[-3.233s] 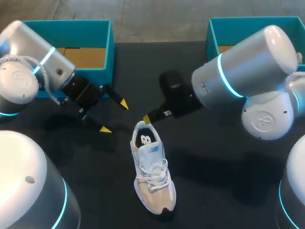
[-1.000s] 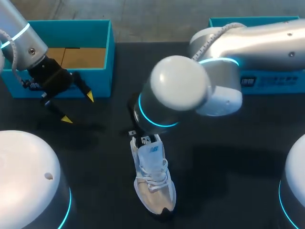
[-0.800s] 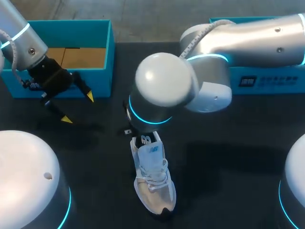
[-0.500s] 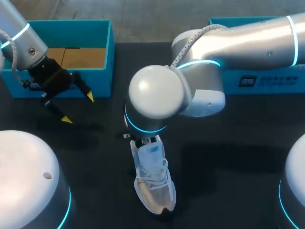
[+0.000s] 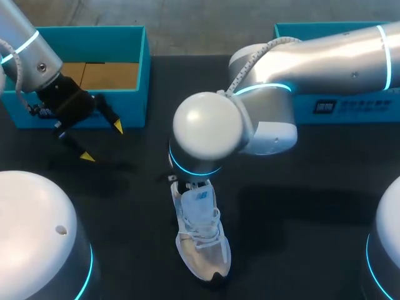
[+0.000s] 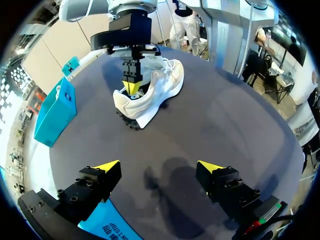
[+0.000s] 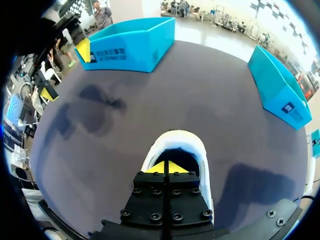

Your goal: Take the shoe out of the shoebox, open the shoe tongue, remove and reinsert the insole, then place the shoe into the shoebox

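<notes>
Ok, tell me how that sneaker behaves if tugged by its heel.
Likely light: the shoe stands free on the table, so it may slide or tip. Its soft-looking upper should flex around the right gripper at its opening.

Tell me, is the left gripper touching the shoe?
Apart. The left wrist view shows a broad stretch of bare table between the left gripper and the shoe; the head view agrees.

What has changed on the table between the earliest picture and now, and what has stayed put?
The left claw drew back from beside the shoe toward the left shoebox, open as before. The right claw swung from beside the heel to above it, tips together, pointing down into the shoe's opening. Shoe, left shoebox and right shoebox stayed put.
</notes>
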